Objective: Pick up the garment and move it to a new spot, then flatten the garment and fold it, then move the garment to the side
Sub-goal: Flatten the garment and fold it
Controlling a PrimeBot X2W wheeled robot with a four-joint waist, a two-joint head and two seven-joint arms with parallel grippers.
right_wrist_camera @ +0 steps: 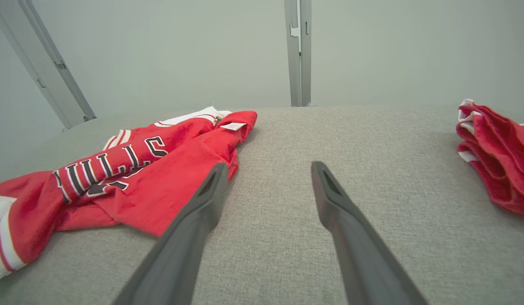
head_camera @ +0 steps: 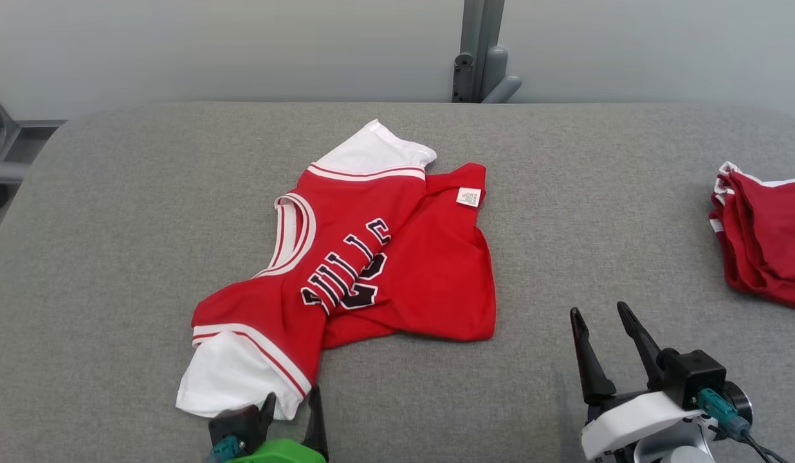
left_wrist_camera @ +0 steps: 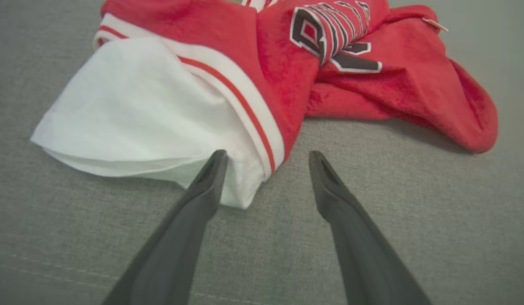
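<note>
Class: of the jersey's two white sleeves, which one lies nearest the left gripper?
The lower sleeve, right at the fingertips of the left gripper; the other sleeve lies far from it, pointing away.

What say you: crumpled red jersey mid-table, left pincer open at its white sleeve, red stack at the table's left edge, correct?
No: the head view shows the red stack at the table's right edge. The jersey, open left pincer and white sleeve are as stated.
</note>
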